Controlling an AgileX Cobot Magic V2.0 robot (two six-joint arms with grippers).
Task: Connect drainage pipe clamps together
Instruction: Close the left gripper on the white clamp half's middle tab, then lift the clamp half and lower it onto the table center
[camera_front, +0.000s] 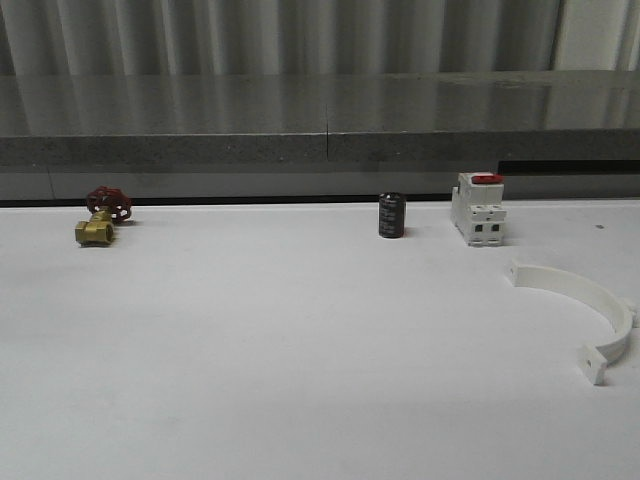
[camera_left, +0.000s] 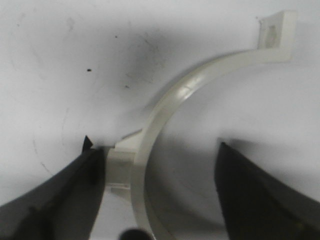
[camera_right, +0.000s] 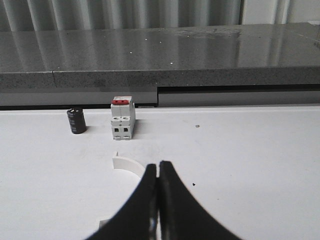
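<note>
One white half-ring drainage pipe clamp (camera_front: 583, 287) lies on the table at the right, its flanged tabs pointing toward the table's middle. In the right wrist view that clamp (camera_right: 128, 164) is partly hidden behind my right gripper (camera_right: 159, 166), which is shut with nothing between its black fingers. A second clamp (camera_left: 172, 97) lies flat under my left gripper (camera_left: 155, 145). This gripper is open, and its jaws straddle the band. One finger (camera_left: 75, 190) rests against the clamp's small side lug (camera_left: 120, 162); the other finger (camera_left: 255, 190) stands well apart inside the curve.
Along the table's far edge stand a brass valve with a red handwheel (camera_front: 100, 218), a small black cylinder (camera_front: 391, 215) and a white boxy switch with a red top (camera_front: 478, 209). A grey ledge (camera_front: 320, 130) runs behind them.
</note>
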